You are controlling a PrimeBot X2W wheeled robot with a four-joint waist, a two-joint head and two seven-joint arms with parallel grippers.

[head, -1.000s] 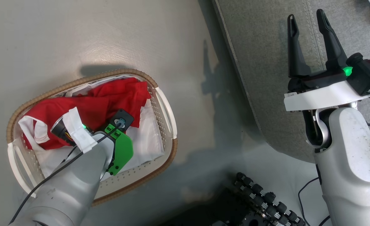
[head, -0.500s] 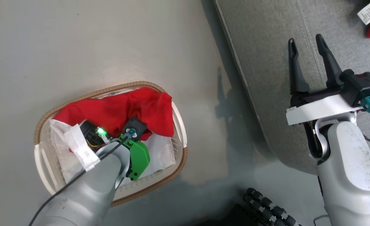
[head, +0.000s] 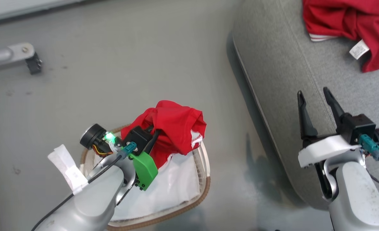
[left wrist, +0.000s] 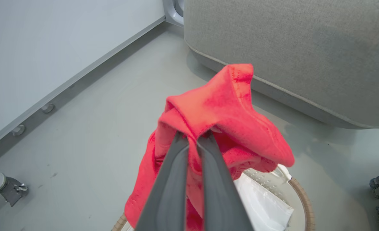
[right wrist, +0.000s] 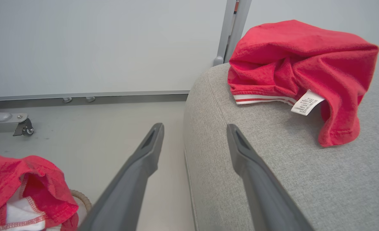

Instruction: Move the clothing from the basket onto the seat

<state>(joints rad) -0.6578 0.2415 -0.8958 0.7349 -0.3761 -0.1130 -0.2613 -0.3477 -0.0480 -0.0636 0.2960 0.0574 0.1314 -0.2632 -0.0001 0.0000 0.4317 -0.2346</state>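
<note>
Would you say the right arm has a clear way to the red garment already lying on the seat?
Probably yes: the right claw is open and empty over the edge of the seat, with nothing lying between it and the red garment.

Red garment (head: 176, 128) hangs over basket (head: 206, 186); second garment (head: 343, 16) lies on seat (head: 289, 80).

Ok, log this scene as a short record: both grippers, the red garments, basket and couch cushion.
left gripper: shut on red garment, held up over laundry basket
right gripper: open, empty, at couch cushion edge
laundry basket: on floor, white cloth sheet inside
couch cushion: second red garment with white tag lying on it
</note>
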